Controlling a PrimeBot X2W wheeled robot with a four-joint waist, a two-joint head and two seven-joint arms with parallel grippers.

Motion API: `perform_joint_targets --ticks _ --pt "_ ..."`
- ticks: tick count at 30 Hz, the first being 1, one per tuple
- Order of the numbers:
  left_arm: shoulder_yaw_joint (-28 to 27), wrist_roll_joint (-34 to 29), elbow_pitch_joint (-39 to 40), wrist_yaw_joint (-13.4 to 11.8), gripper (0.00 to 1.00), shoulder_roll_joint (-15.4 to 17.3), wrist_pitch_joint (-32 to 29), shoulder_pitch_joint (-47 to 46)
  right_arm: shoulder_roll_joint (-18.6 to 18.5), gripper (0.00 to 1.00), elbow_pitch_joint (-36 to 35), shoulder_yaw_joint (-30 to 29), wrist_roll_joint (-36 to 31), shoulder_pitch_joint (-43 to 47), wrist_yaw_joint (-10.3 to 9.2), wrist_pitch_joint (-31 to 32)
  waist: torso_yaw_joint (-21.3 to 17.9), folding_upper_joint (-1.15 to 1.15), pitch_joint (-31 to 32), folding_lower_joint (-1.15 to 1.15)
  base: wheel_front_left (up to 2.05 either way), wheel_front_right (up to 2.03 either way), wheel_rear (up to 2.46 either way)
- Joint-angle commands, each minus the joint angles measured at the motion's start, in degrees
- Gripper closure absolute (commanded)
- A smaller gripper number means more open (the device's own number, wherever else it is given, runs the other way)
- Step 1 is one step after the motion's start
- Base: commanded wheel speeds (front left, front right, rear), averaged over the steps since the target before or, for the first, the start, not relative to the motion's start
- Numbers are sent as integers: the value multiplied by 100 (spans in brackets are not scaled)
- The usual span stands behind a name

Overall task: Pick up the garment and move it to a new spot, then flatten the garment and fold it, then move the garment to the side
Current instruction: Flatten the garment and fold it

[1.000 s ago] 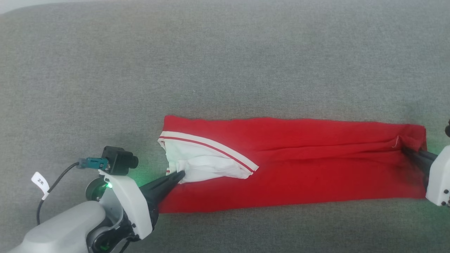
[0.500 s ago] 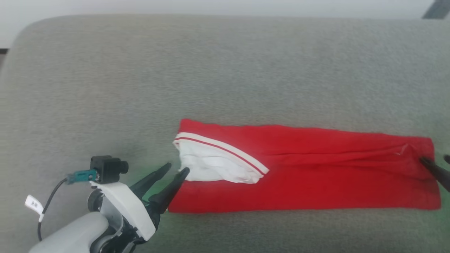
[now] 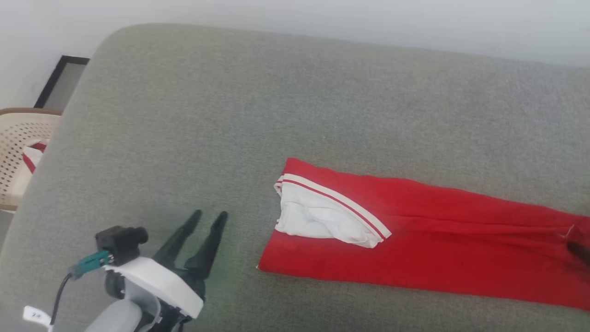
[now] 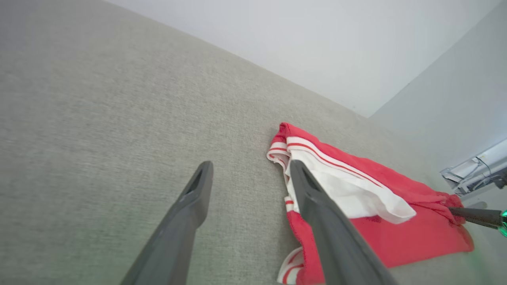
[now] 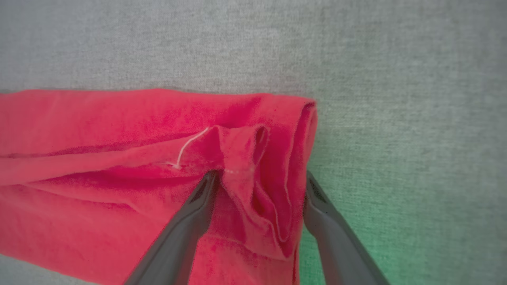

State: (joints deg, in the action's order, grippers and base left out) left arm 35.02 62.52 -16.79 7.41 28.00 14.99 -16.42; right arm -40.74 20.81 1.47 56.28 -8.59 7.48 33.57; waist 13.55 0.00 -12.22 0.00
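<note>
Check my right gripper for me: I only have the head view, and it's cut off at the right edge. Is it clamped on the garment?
Observer: No. In the right wrist view the right gripper is open, with its jaws apart on either side of a bunched fold at the end of the garment.
Operator: Good. Is anything tucked under the garment's corner near my left gripper?
Observer: Yes. The left wrist view shows red-and-white striped trim peeking out from under the garment's near bottom corner, close to the open left gripper.
</note>
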Motion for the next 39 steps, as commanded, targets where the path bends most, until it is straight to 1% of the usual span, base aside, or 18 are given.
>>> perform_joint_targets --ticks 1,3,5,7,10,11,15,16,17,18,21,25,29,32,34,39 --pt "-174 -247 -9 11 0 -72 23 99 122 0 67 51 -56 3 2 75 84 0 57 0 0 0 0" --pt "-608 -698 -60 11 0 -196 23 266 191 0 122 61 -130 -30 2 179 112 0 75 0 0 0 0" --pt "-994 -1389 -96 11 0 -316 23 380 270 0 162 54 -202 -74 3 288 124 0 87 0 0 0 0" --pt "-1439 -1980 -21 11 0 -553 24 496 348 0 223 49 -300 -104 3 415 128 0 95 0 0 0 0" --pt "-2058 -2909 193 0 0 -796 24 673 449 0 262 44 -416 -126 3 560 106 0 101 0 0 0 0" --pt "-2374 -3490 364 -7 0 -1004 24 809 539 0 279 26 -491 -150 3 626 83 0 106 0 0 0 0" --pt "-2823 -4332 688 0 0 -1311 24 1000 718 0 349 -15 -664 -175 3 713 29 0 111 0 0 0 0" --pt "-2893 -4485 710 2 0 -1369 24 1048 766 35 348 -21 -703 -192 3 715 14 0 111 0 0 0 0" --pt "-2943 -4568 723 4 0 -1433 24 1081 803 75 346 -51 -742 -210 4 673 -2 0 109 0 0 0 0" --pt "-2979 -4646 744 6 0 -1486 24 1095 836 100 352 -68 -778 -234 3 658 -20 0 104 0 0 0 0" --pt "-3068 -4737 753 8 0 -1540 24 1167 901 100 346 -145 -860 -300 2 629 -98 0 96 0 0 0 0" --pt "-3181 -4737 781 9 0 -1538 24 1242 842 100 343 -401 -944 -423 -6 479 -275 0 70 0 0 0 0" --pt "-3274 -4733 831 10 0 -1493 24 1307 729 100 325 -707 -1069 -592 -5 290 -536 0 -5 0 0 0 0" --pt "-3316 -4760 896 10 0 -1473 24 1342 561 100 411 -1005 -1192 -685 -4 118 -734 0 -81 0 0 0 0" --pt "-3320 -4755 919 10 0 -1479 24 1334 397 100 582 -1318 -1325 -766 -4 -68 -833 0 -135 0 0 0 0" --pt "-3279 -4780 989 11 0 -1445 24 1215 61 100 1053 -1987 -1828 -859 -3 -573 -953 0 -180 0 0 0 0"
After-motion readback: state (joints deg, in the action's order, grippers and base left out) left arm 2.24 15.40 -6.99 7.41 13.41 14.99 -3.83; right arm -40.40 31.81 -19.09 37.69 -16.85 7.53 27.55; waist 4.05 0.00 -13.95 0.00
